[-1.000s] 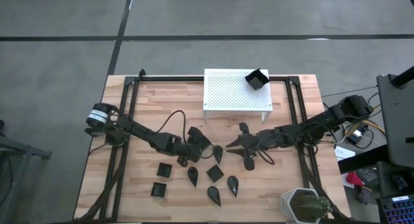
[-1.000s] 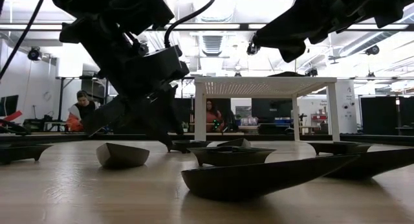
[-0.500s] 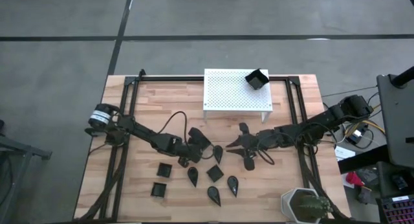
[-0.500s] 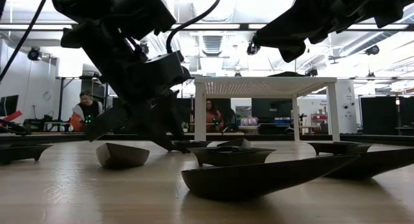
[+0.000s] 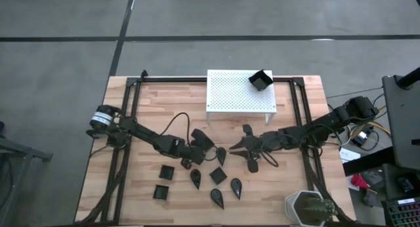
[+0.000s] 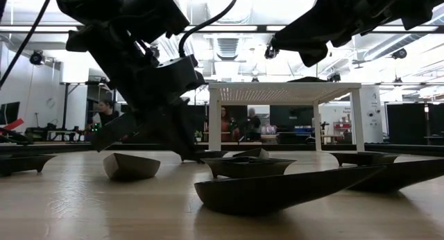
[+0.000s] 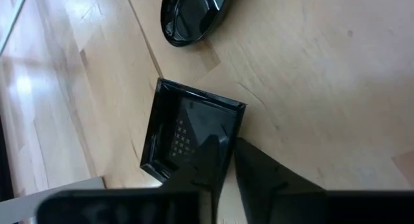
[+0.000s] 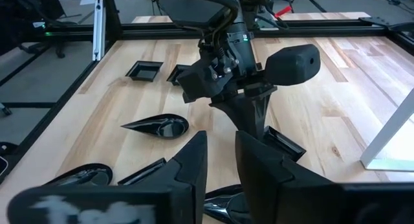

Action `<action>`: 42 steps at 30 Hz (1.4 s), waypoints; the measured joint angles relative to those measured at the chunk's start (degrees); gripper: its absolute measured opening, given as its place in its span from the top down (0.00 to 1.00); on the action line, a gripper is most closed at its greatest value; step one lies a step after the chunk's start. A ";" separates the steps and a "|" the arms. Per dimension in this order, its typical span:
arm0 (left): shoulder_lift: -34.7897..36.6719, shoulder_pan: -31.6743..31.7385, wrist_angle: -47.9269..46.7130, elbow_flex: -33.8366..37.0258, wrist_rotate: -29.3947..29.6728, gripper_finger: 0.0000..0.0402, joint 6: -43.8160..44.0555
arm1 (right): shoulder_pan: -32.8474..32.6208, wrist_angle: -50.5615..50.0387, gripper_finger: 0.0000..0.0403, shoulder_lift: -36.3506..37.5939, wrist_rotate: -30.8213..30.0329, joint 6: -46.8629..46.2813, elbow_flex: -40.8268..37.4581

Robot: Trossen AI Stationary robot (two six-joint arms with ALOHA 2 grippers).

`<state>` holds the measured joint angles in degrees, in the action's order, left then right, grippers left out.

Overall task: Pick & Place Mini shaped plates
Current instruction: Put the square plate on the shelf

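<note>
Evidently the step in hand is the pick of a square plate by the left gripper, and a clean pick is judged to depend on the near rim being seated fully between the fingers before any lift is made. A lift straight up, with the dish kept level, would be advised, since a teardrop plate lies close by on the wood and could be nudged by a sideways drag. A pinch on one raised rim alone may let the dish swing, so a slow rise is to be preferred.

In the left wrist view the two dark fingers are seen drawn nearly together over the edge of the square plate, one finger inside the rim and one outside, so the rim is taken to be clamped (though whether the hold is firm cannot be judged). In the high view this gripper sits left of the table's centre, among the loose black dishes.

The right gripper waits right of centre, fingers partly apart, nothing between them. One square plate already rests on a corner of the white stand; the remaining plates lie scattered on the wood nearer the front edge.
</note>
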<state>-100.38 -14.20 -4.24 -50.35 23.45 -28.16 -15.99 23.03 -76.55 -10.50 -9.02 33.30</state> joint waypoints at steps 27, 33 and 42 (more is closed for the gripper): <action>0.02 -0.59 -2.32 -3.90 -1.56 1.00 3.25 | 0.02 -0.02 0.83 0.00 0.00 -0.28 0.00; 0.02 -1.54 -3.17 -4.64 -1.58 1.00 4.20 | 0.00 0.00 0.83 0.00 0.00 -0.46 0.00; 0.04 -2.84 -6.69 -7.07 -1.58 1.00 6.03 | 0.00 -0.01 0.83 0.00 0.00 -0.87 0.00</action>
<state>-100.33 -17.03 -10.93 -57.42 21.87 -22.13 -15.99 23.02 -76.55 -10.50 -9.89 33.30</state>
